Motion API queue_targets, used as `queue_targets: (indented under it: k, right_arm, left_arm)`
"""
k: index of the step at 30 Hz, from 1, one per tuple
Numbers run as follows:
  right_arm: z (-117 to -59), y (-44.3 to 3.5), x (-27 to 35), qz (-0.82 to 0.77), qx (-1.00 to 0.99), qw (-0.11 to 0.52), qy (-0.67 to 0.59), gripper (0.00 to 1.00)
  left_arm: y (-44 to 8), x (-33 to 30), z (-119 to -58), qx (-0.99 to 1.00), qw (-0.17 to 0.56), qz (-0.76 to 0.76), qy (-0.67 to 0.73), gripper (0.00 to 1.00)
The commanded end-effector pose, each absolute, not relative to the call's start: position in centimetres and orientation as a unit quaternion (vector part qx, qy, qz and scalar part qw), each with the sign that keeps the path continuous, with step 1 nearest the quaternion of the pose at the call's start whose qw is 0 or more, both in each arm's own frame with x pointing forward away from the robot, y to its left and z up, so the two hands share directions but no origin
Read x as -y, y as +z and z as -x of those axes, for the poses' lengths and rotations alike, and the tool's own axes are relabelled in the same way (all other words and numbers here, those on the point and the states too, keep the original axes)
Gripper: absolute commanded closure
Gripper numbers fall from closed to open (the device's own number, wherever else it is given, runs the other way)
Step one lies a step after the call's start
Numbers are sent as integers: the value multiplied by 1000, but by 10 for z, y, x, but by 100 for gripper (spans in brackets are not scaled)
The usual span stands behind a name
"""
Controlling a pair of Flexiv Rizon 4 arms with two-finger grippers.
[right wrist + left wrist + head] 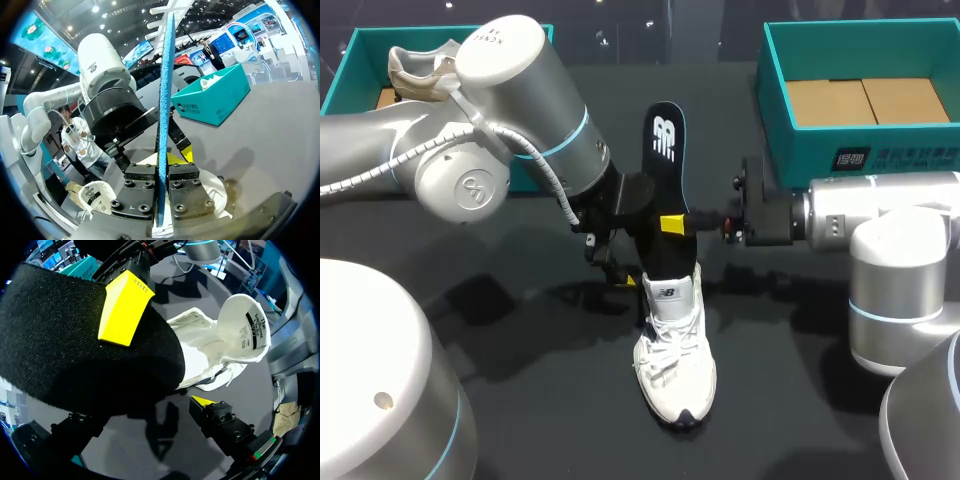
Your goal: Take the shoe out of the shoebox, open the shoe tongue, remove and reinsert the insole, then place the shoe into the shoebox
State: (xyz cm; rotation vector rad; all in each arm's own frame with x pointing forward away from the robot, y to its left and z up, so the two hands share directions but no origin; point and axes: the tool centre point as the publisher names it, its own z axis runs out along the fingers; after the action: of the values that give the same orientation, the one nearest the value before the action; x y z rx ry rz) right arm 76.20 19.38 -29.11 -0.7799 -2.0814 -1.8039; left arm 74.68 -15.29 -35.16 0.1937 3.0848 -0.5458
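The right gripper (676, 224), level from mid-right, was clamped on the flat black fabric insole (665, 140), held upright over the white laced shoe (675, 350) at lower centre; the left gripper (608, 262) was seen spread apart.

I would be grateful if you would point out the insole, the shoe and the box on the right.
insole (665, 165): head view, on its black face just below the logo.
shoe (675, 350): head view, on the laces.
box (800, 150): head view, on its teal front wall.
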Motion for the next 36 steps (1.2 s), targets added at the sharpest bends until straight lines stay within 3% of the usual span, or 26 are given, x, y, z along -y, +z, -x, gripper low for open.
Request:
queue_targets:
  k: [1, 36]
  right_arm:
    - [-763, -296, -196, 273, 722, 146, -619, 100]
    - [-731, -320, -198, 282, 730, 158, -602, 100]
  left_arm:
    - [-352, 154, -747, -983, 2, -62, -173, 0]
    - [-352, 154, -747, -983, 2, -62, -173, 0]
